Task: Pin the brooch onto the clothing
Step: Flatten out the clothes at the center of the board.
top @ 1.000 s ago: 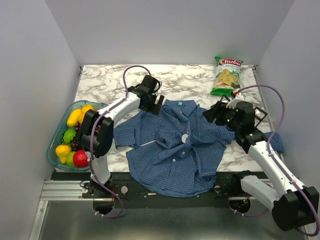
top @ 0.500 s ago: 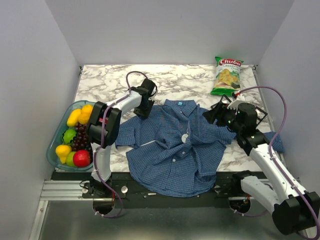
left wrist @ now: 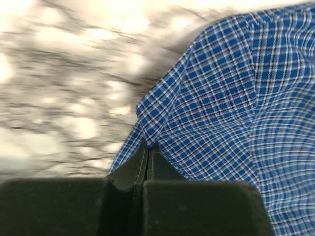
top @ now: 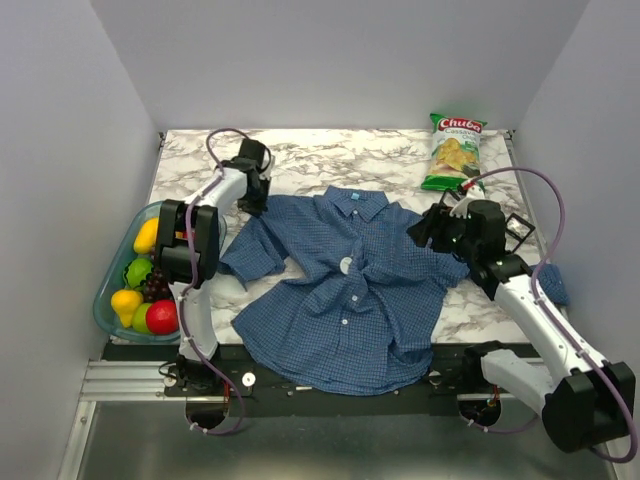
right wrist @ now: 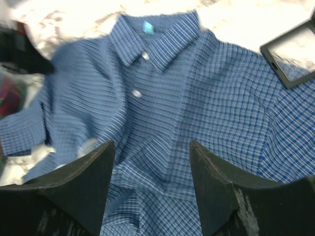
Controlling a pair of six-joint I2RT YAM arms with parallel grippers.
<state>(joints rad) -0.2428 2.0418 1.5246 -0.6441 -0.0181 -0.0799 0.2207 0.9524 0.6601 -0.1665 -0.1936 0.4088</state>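
Observation:
The clothing, a blue checked shirt, lies spread across the table's middle, collar and light-blue label pointing to the far side. A small white disc, larger than the buttons, rests on its front; it looks like the brooch. My left gripper is at the shirt's far left shoulder, shut on a fold of the cloth, fingertips pressed together. My right gripper hovers open over the right shoulder, with nothing between its jaws.
A green chips bag lies at the far right. A black-framed square box sits right of the shirt, also in the right wrist view. A fruit bowl stands at the left edge. A sleeve end pokes out under the right arm.
My left gripper closed on the shirt's left shoulder and pulled it left and back. The shirt now lies flatter and further left, with the white disc carried along. The right arm barely moved.

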